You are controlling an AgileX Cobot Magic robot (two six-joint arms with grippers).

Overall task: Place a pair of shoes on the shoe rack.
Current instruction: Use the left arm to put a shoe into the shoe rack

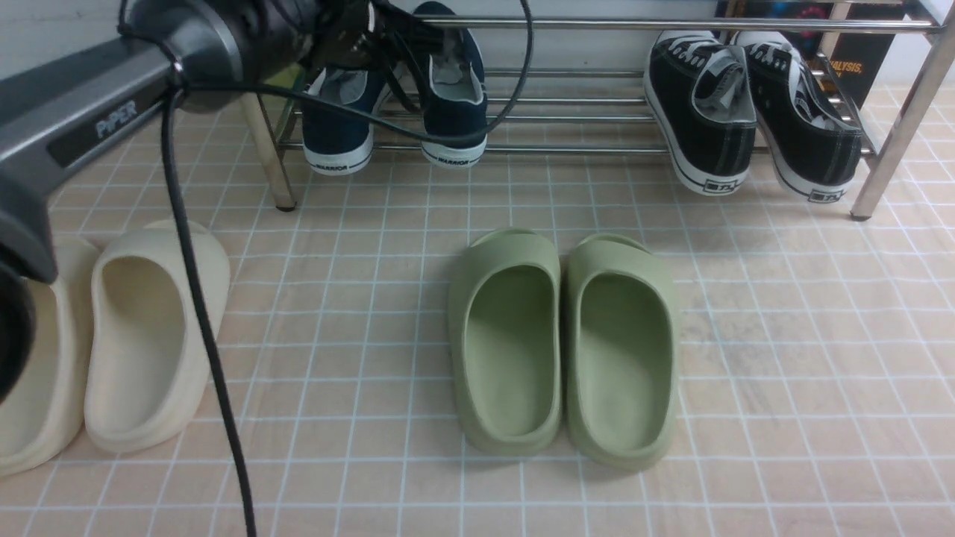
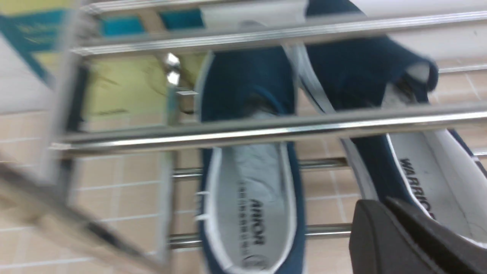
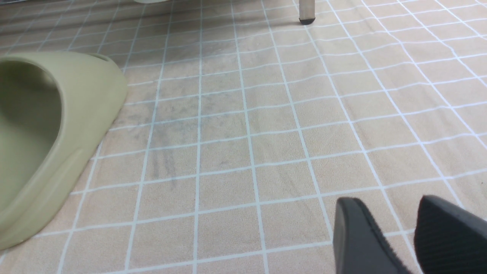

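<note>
Both navy-blue shoes lie on the slanted bars of the chrome shoe rack (image 1: pixel 597 149), heels toward me. The left shoe (image 1: pixel 339 127) rests flat. The right shoe (image 1: pixel 455 97) sits beside it with its toe up by the top bar. My left gripper (image 1: pixel 406 33) reaches in from the upper left. In the left wrist view it (image 2: pixel 380 203) is shut on the side wall of the right shoe (image 2: pixel 426 179), and the left shoe (image 2: pixel 251 198) lies apart behind a rack bar (image 2: pixel 266 129). My right gripper (image 3: pixel 384 201) hangs open over bare floor, holding nothing.
Black lace-up sneakers (image 1: pixel 753 112) occupy the rack's right end. Green slides (image 1: pixel 563 343) stand on the tiled floor mid-front, with one (image 3: pixel 45 133) left of my right gripper. Cream slides (image 1: pixel 112 335) lie at the left. A rack leg (image 3: pixel 306 11) stands ahead of the right gripper.
</note>
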